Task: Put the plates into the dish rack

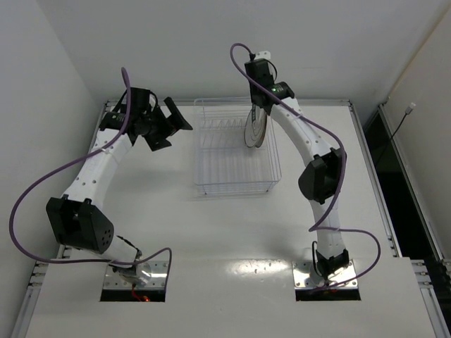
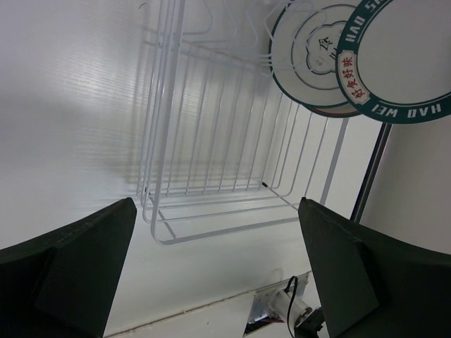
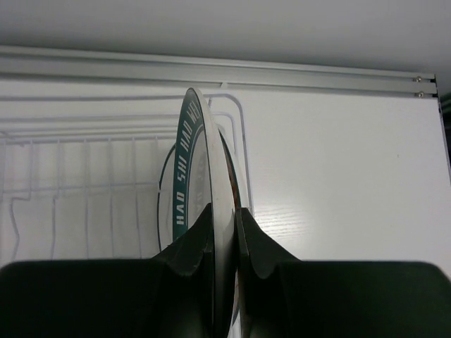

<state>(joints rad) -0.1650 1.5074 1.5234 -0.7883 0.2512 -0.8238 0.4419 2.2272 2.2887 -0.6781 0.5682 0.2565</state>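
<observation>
While my right claw point(image 3: 222, 215) is pinching the teal-rimmed plate point(image 3: 190, 155) by its edge, its 2 fingers point(image 3: 187, 250) are sitting almost together, parted only by the thickness of the rim. That plate is standing upright on edge over the far right part of the dish rack point(image 1: 236, 184), which is resting on the table point(image 1: 232, 239). My left claw point(image 1: 173, 132) is gaping wide with nothing between its fingers, hanging just left of the rack and touching neither wire nor plate.

My own right fingers are covering the plate's lower edge, so I cannot tell whether it is touching the wires. The wall behind is giving me no help either. From the overhead camera the plate is showing only as 1 pale disc point(image 1: 254, 130) under my right wrist, with its lettering too small to read.

My left wrist camera is showing what the others are not: the broad teal rim point(image 2: 394, 105) is carrying white and red lettering, and a 2nd plate point(image 2: 310, 63), pale with a thin dark ring and a small middle decoration, is standing just behind it in the rack point(image 2: 211, 183). My right wrist camera is catching only a sliver of that 2nd plate point(image 3: 164, 190).
</observation>
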